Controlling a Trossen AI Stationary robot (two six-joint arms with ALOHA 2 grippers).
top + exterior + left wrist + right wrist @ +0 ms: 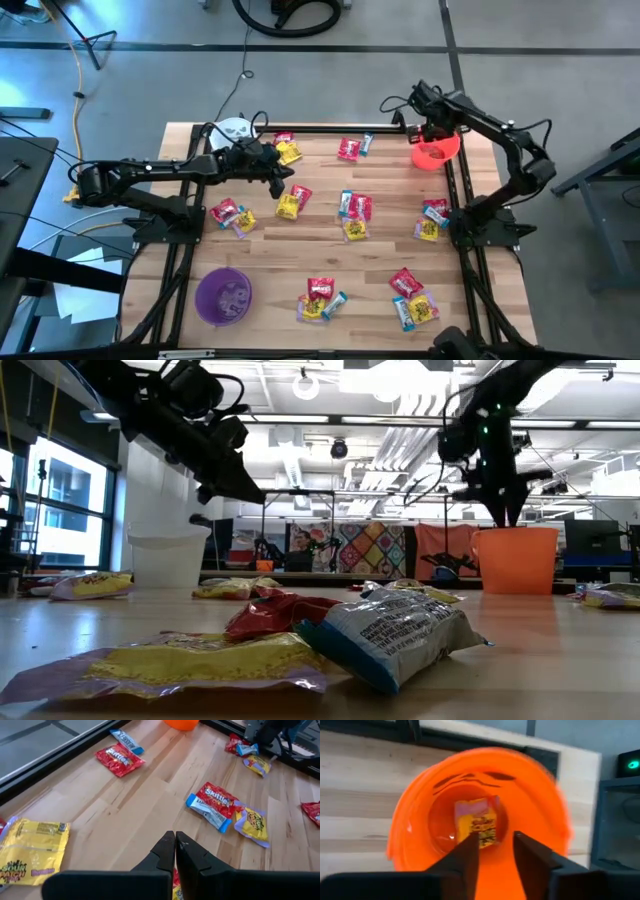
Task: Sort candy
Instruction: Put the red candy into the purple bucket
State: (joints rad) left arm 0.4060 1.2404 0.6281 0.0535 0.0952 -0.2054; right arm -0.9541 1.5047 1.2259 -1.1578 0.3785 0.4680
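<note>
Several candy packs in red, yellow and light-blue wrappers lie scattered flat on the wooden table [390,250], such as a cluster [355,208] mid-table and a pair [292,202] under my left gripper. My left gripper [283,185] hangs shut above the table, touching nothing; its fingers [175,847] are pressed together. My right gripper [496,847] stands open over the orange bucket [475,815] at the far right. A yellow candy pack [479,820] shows deep inside that bucket, beyond the fingertips.
A white bucket [235,130] stands at the far left and a purple bucket [223,296] at the near left. Black frame rails [460,230] run along the table's sides and far edge. More packs lie near the front edge [320,297] and at the right [433,220].
</note>
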